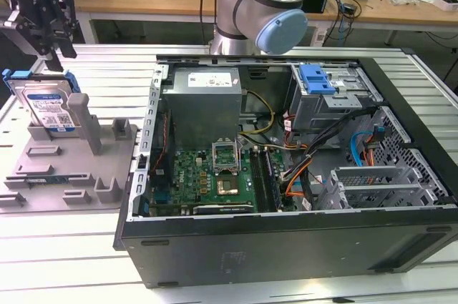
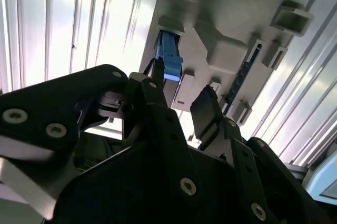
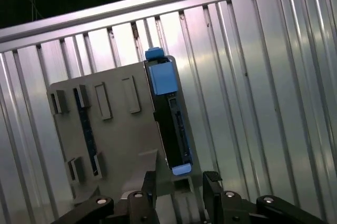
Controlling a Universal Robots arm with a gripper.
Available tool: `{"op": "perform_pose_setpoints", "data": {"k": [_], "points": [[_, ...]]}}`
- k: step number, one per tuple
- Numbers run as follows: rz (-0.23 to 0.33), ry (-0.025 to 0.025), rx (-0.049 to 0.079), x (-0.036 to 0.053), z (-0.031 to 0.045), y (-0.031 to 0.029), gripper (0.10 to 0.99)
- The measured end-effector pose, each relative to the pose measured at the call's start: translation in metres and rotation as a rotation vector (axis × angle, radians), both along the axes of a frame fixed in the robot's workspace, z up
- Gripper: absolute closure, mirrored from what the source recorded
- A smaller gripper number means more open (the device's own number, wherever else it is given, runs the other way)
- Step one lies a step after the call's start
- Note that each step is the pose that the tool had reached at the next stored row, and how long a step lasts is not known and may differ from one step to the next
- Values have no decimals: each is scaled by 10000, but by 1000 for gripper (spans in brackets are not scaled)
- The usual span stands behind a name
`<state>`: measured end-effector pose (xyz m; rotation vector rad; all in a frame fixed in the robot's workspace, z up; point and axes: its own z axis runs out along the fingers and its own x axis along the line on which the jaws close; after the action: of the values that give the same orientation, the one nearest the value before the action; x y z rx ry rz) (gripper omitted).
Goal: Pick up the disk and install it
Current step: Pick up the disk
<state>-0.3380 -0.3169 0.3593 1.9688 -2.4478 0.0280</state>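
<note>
The black two-fingered gripper (image 1: pixel 61 46) hangs just above the disk (image 1: pixel 50 107), a flat silver hard drive in a blue plastic frame. The disk stands on edge in a slot of the grey plastic holder (image 1: pixel 64 168) on the ribbed aluminium table (image 1: pixel 71 247). This looks like the approach to the grasp. To do it well, I judge, the fingers should stay square to the drive's flat faces and centred over its upper edge, clear of the grey upright post (image 1: pixel 80 114) beside it. In both wrist views the jaws stand apart, wider than the drive's edge, holding and touching nothing. Farther off, toward the exterior view's right, lies the open black computer case (image 1: pixel 286 247).
</note>
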Motion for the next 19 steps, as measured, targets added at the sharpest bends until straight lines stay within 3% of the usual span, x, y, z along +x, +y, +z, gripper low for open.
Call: {"op": "perform_pose_setpoints", "data": {"k": [5,11,16,19], "points": [[-1,1,-1,-13,1,0,604],[383,1,-31,-35,-1,55,604],[516,2,-47,-267,-14,64,604],[552,2,-47,-351,-22,64,604]]}}
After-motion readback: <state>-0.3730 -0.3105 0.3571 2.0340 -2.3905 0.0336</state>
